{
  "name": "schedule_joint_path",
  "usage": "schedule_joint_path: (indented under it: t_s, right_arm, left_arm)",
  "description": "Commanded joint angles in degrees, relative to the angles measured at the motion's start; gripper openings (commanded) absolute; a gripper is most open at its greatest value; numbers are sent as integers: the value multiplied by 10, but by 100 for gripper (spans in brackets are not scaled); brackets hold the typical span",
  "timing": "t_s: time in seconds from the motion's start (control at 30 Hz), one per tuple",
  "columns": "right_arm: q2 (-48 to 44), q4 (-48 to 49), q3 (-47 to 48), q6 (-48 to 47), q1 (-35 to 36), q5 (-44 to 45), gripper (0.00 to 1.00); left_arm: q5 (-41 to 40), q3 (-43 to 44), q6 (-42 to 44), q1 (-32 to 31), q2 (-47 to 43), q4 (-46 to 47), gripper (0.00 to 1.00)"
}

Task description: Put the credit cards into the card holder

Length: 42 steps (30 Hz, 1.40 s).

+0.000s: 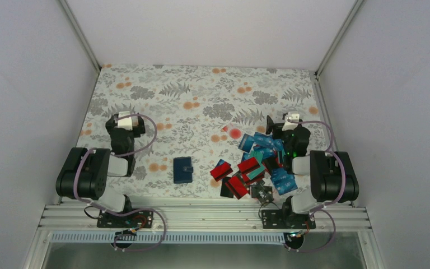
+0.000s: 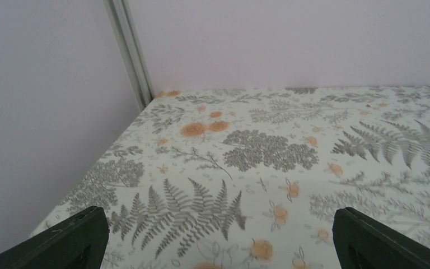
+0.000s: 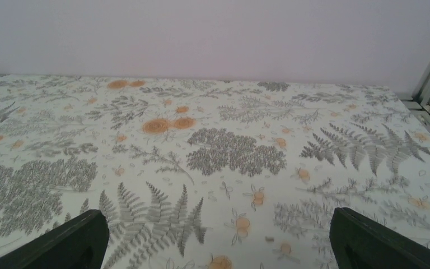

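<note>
Far left, the left gripper [image 2: 219, 241] is moving over the bare floral tablecloth [image 1: 162, 95], jaws spread wide with nothing between them. Its wrist cam shows only fern print and the back wall, so it isn't lined up on anything. A bit right of that arm, near the front edge, sits the card holder [image 1: 183, 170]: navy, lying flat, folded closed as far as I can tell. It's on its own, well apart from the mess, which looks handy since either arm could come at it without bumping cards. Further right is the credit cards [image 1: 256, 165] pile in red, blue, teal and a couple of dark ones, all overlapping and skewed, right in front of the right arm. None are in the holder, so I'd say the job hasn't really begun. The right gripper [image 3: 219, 241] hangs just beyond the pile, also wide open and empty, its cam looking past the cards at plain cloth. My guess is peeling one thin card off that overlap will be the fiddly bit, and the holder probably needs opening or pinning down first.
</note>
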Motion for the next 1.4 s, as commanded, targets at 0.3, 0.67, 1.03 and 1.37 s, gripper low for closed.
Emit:
schedule_joint_path:
  t_s: [0.3, 0.67, 1.03, 1.37]
  right_arm:
    - [-133, -408, 277, 56, 10, -69, 100]
    - [-122, -723, 451, 217, -5, -112, 100]
    - [-142, -790, 381, 279, 127, -217, 100]
    - [-125, -802, 318, 311, 304, -155, 98]
  left_arm:
    - [-47, 371, -229, -10, -118, -729, 100]
    - [227, 421, -264, -19, -163, -1006, 100]
    - [359, 259, -304, -115, -272, -1072, 76]
    - [379, 146, -395, -215, -296, -1000, 45]
